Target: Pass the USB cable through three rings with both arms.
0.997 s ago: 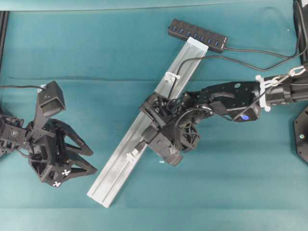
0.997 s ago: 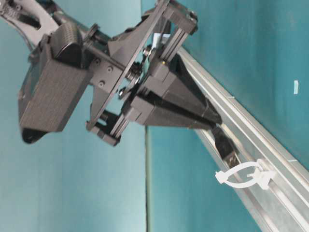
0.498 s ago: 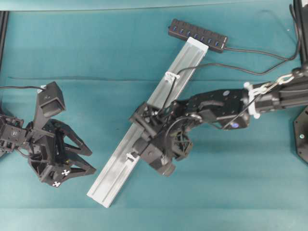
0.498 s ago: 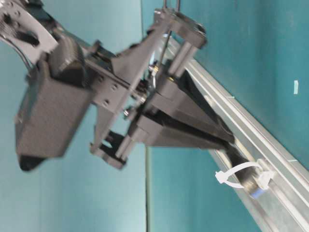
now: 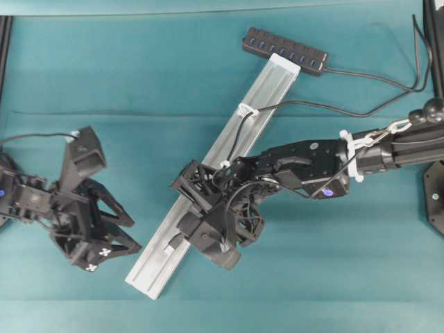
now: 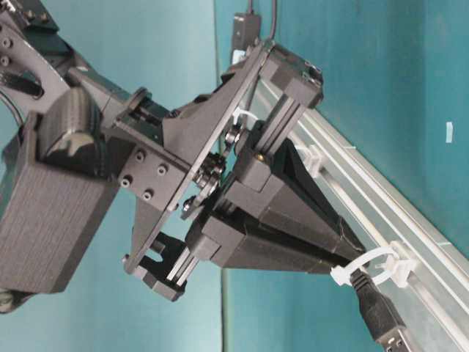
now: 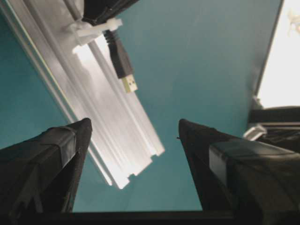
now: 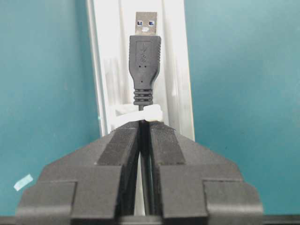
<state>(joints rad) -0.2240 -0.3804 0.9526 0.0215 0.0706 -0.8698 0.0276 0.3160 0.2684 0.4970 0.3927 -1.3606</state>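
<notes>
Pinching the USB cable (image 8: 145, 70) just behind its plug, the right gripper (image 8: 145, 133) is pressing its fingers together over the silver rail (image 5: 208, 184), with the plug poking out past the fingertips through a white ring (image 6: 366, 265) clipped to the rail. From the plug the cord is running back along the rail, through the ring (image 5: 246, 109) nearer the rail's far end, and looping away across the table to the side of the black hub (image 5: 284, 50) lying just beyond that end. The left gripper (image 5: 128, 232) is hanging beside the rail's near end, clear of it, its fingers (image 7: 51, 159) spread wide and holding nothing, pointing toward the protruding plug.
</notes>
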